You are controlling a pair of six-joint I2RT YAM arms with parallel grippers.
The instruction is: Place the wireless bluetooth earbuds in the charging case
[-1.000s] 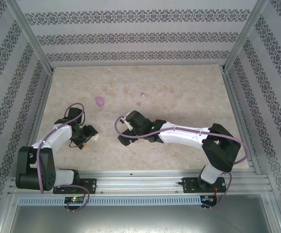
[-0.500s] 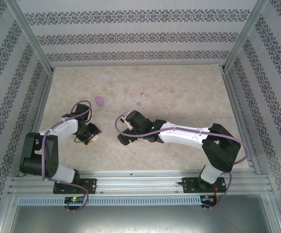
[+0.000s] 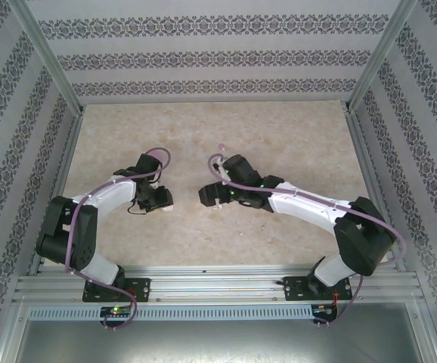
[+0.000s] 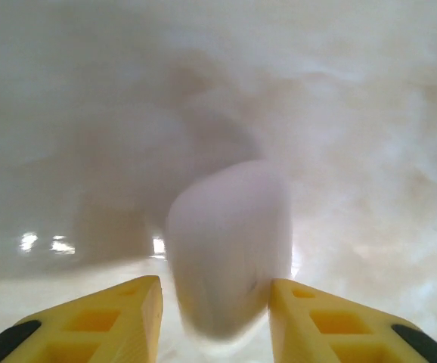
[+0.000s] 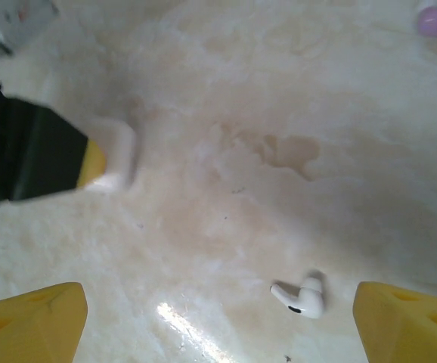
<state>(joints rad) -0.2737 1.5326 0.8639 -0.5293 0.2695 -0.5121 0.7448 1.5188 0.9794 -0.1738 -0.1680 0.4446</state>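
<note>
On the marbled beige table (image 3: 294,136) the two arms reach in toward each other near the middle, with their grippers close but apart. The left gripper (image 3: 162,200) is closed onto the charging case (image 3: 167,201), a small white rounded body at its tip. In the left wrist view the left gripper (image 4: 215,306) has its yellow fingers (image 4: 120,310) pressed against either flank of the charging case (image 4: 230,242), which stands upright between them and rises above their tips. The picture is too blurred to tell whether its base rests on the table. The right gripper (image 3: 211,196) points toward the left one. In the right wrist view the right gripper (image 5: 218,321) is spread wide and holds nothing, its yellow fingertips (image 5: 29,318) at the two lower corners of the frame. A white earbud (image 5: 302,296) lies on its side on the table between them, nearer the right-hand fingertip and touching neither. The same view shows the left gripper (image 5: 90,162) at upper left, black with a yellow tip against the charging case (image 5: 119,155), well apart from the white earbud. At the upper right corner a small pale purple object (image 5: 436,20) lies on the table, cut off by the frame edge and too small to identify. From above, a tiny purple earbud (image 3: 220,148) lies on the table just beyond the right arm's wrist
</note>
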